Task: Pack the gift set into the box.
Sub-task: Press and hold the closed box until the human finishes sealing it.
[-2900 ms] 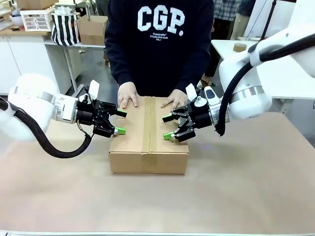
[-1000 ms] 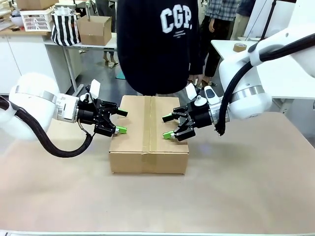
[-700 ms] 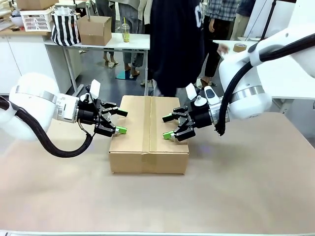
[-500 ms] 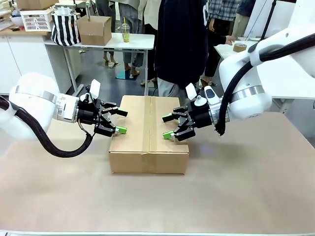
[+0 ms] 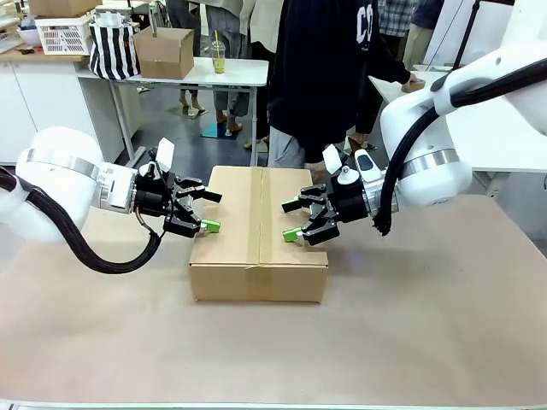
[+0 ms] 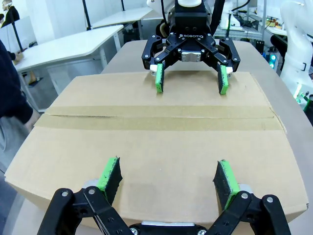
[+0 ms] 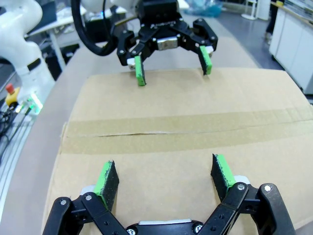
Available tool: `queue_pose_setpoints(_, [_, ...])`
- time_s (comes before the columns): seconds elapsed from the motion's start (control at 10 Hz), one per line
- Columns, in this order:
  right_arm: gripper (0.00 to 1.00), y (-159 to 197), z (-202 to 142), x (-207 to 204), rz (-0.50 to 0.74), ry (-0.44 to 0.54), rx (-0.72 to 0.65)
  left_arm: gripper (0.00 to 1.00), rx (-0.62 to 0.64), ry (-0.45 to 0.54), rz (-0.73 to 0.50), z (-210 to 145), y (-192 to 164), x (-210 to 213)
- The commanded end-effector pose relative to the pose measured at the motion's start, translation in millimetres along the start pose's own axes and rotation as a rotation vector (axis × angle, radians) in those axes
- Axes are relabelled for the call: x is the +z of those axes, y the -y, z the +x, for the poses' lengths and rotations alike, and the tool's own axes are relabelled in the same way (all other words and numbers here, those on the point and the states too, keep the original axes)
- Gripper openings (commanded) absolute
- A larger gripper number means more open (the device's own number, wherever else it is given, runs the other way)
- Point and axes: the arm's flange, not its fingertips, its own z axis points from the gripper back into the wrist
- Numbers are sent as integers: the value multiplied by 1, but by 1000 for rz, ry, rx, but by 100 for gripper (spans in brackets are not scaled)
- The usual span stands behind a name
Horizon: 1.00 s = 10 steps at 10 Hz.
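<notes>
The box is a low, wide brown carton in the middle of the table, its top flaps shut and taped along the centre seam. My left gripper hovers open over the box's left edge, nothing between its green pads; the left wrist view shows it above the box top. My right gripper is open over the right edge, facing the left one, and appears in its own view above the taped top. The gift set is hidden.
A person in a dark sweatshirt stands behind the table, turned toward a side table. A smaller cardboard box and a striped bag rest on a far table at the left. Bare tabletop lies in front of the box.
The person took both hands off the box top, stepped back and turned to the right. Both grippers stayed in place, open.
</notes>
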Motion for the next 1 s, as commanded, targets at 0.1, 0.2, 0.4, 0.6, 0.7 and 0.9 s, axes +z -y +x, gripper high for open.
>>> queue_pose_setpoints(0.1, [100, 0, -1, 0, -1, -4, 17, 100, -2, -2, -5, -2, 1, 1])
queue_pose_setpoints(0.2, [100, 0, -1, 0, -1, -4, 17, 100, -2, -2, -5, -2, 1, 1])
queue_pose_setpoints(0.4, [100, 0, -1, 0, -1, -4, 17, 100, -2, -2, -5, -2, 1, 1])
queue_pose_setpoints(0.6, [100, 0, -1, 0, -1, -4, 17, 100, -2, -2, -5, -2, 1, 1])
queue_pose_setpoints(0.7, [100, 0, -1, 0, -1, -4, 17, 100, -2, -2, -5, -2, 1, 1])
queue_pose_setpoints(0.9, [100, 0, -1, 0, -1, -4, 17, 100, -2, -2, -5, -2, 1, 1])
